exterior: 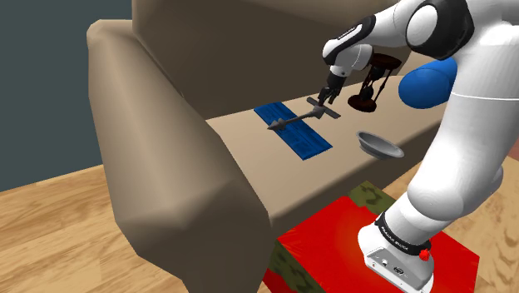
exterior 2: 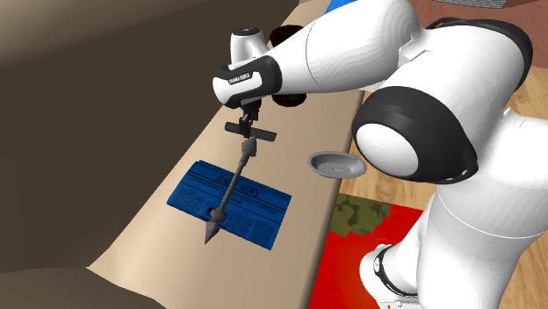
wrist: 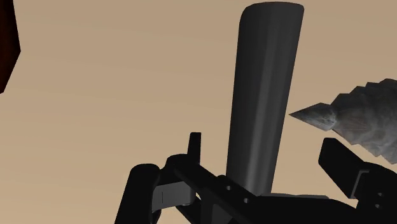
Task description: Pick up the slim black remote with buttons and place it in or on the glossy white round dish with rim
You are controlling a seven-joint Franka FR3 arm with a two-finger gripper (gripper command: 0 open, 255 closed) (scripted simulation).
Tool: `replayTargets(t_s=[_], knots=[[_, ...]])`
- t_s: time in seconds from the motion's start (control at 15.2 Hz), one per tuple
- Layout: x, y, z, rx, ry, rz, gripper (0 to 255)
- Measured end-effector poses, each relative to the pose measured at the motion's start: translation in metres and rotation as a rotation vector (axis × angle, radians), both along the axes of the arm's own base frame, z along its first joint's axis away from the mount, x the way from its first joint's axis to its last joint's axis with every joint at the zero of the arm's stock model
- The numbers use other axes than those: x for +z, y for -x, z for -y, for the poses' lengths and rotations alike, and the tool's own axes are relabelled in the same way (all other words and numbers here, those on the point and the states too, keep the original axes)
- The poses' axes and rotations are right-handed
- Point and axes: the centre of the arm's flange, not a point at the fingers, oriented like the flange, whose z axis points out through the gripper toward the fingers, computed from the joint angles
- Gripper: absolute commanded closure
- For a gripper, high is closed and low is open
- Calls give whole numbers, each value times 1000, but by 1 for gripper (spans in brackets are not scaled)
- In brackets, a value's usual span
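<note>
The black tool [exterior 2: 250,126] of the white arm [exterior 2: 351,53] points down at a tan sofa seat [exterior: 241,133], and the slim black remote [wrist: 264,95] lies crosswise right at its tip. We cannot tell whether the tool is clamped on the remote or merely set around it, nor whether the remote is clear of the cushion. From just beneath the remote, a slim grey rod [exterior 2: 234,180] with a pointed end runs across a flat blue booklet [exterior 2: 259,211], its point toward the sofa's armrest [exterior: 166,166]. The round dish [exterior: 387,153], drawn grey with a darker hollow, sits upright near the seat's front edge. It is apart from the remote, on the shoulder view's right of the tool. Beyond the tool, farther along the seat, we see a dark red hourglass-shaped stand [exterior: 373,83] and a rounded blue shape [exterior: 428,83]. The arm's base stands on a red and green rug beside the sofa, with a wooden floor [exterior: 50,225] around it.
</note>
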Motion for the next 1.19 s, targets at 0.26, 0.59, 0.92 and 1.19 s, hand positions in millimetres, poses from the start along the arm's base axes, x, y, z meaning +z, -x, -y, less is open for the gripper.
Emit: replayTargets(t_s=[0.26,0.59,0.92,1.19], knots=[[-12,0,-1,0,1,1,0],[-14,0,-1,0,0,1,255],[-9,0,4,-8,7,6,255],[-9,0,1,-6,7,6,255]])
